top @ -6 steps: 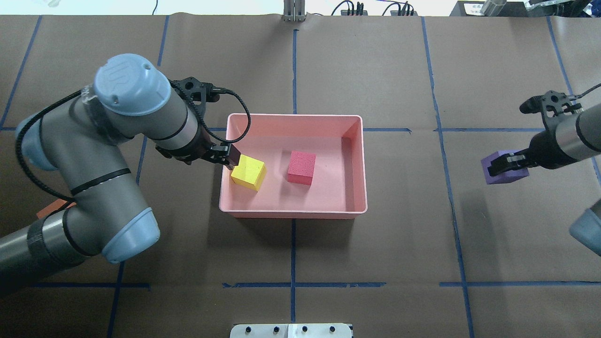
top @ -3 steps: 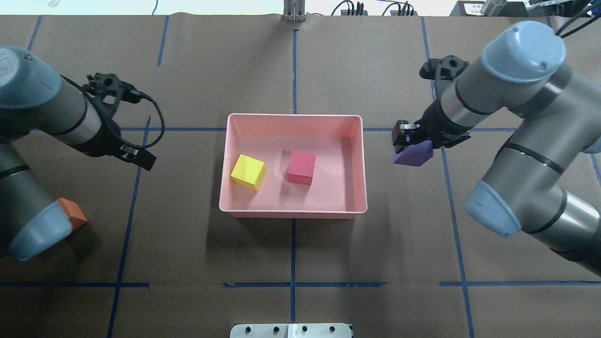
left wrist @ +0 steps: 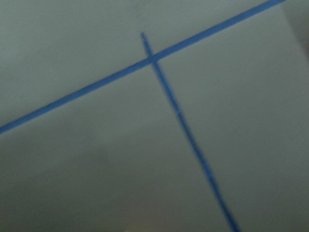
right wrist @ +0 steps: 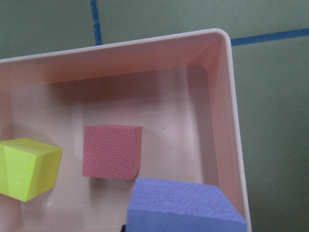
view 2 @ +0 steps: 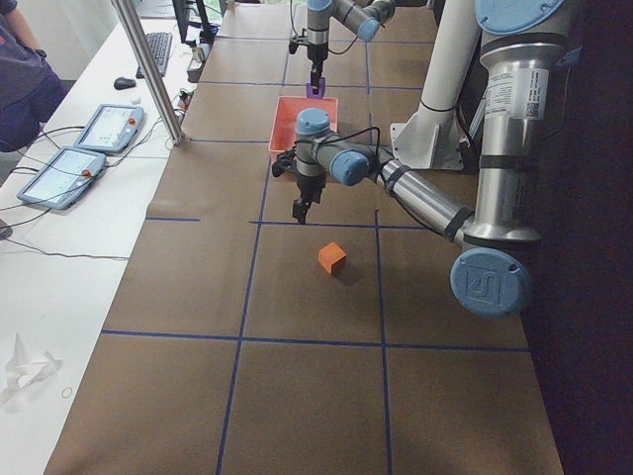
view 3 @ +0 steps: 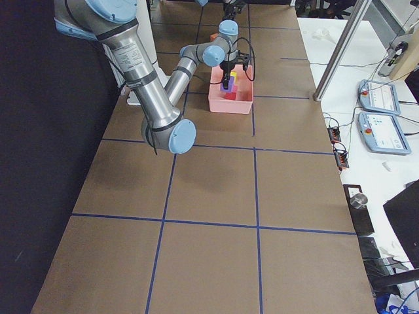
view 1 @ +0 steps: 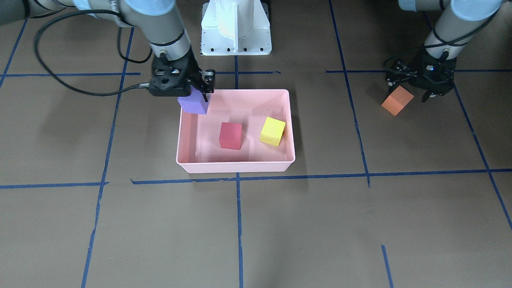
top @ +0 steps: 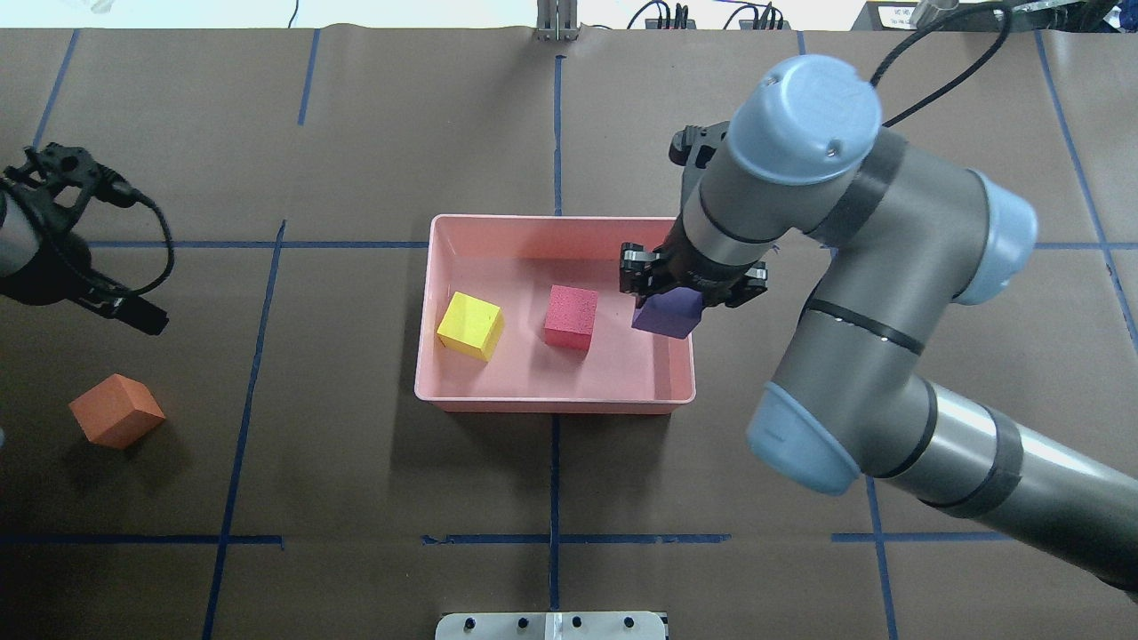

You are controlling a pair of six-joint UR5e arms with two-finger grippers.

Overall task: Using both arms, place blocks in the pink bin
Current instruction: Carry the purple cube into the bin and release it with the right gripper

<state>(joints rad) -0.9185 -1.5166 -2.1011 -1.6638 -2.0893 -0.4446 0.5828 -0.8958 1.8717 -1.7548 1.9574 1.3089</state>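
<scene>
My right gripper (top: 669,298) is shut on the purple block (top: 667,313) and holds it over the right end of the pink bin (top: 556,404). The purple block (view 1: 194,103) is at the bin's rim height in the front view. The red block (top: 570,316) and the yellow-green block (top: 469,326) lie inside the bin. The right wrist view shows the purple block (right wrist: 183,205), the red block (right wrist: 111,151) and the yellow-green block (right wrist: 29,166). The orange block (top: 116,422) lies on the table at far left. My left gripper (top: 142,318) is open and empty, above the table, beyond the orange block.
Brown paper with blue tape lines (left wrist: 193,145) covers the table. The white pedestal base (view 1: 236,28) stands behind the bin in the front view. A white plate (top: 551,626) sits at the table's near edge. Tablets and a person (view 2: 20,79) are beside the table.
My right arm has carried the purple block left, from the far right to over the bin. My left gripper has let go of the yellow-green block and moved away left, uncovering the orange block.
</scene>
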